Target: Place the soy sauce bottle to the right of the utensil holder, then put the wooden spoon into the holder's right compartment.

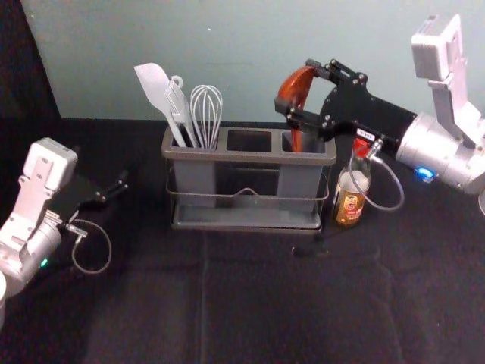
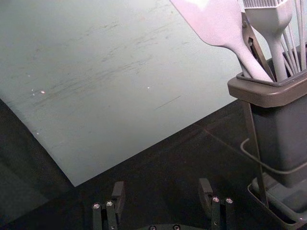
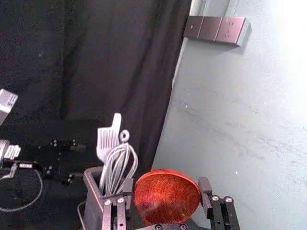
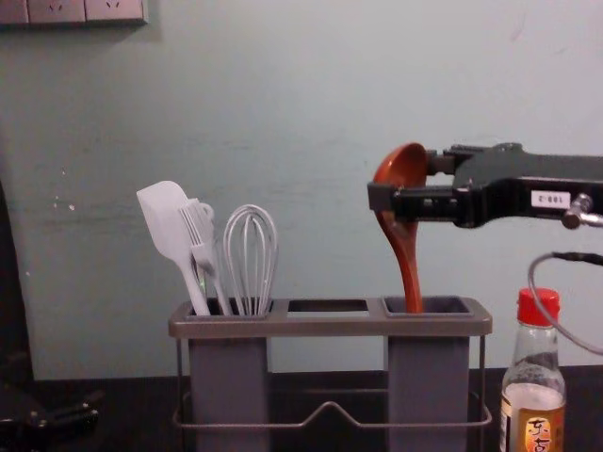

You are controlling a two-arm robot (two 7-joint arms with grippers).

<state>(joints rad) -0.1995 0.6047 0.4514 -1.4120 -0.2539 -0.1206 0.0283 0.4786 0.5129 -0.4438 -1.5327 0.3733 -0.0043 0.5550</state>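
The left end effector [image 1: 117, 186] is parked, released, left of the utensil holder [image 1: 250, 157]. The right end effector [image 1: 295, 86], near-horizontal above the right compartment, grasps the wooden spoon [image 4: 410, 273], handle inserted. The soy sauce bottle [image 1: 350, 200] stands rightmost.

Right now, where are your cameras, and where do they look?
Head view: on my head, looking forward and down at the utensil holder; left arm and right arm show.
Chest view: on my chest, looking forward; my right gripper holds the wooden spoon.
Left wrist view: on that wrist, looking past left gripper at the wall and holder.
Right wrist view: on that wrist, looking past the spoon and my fingers at the curtain.
Head and chest views share the soy sauce bottle.
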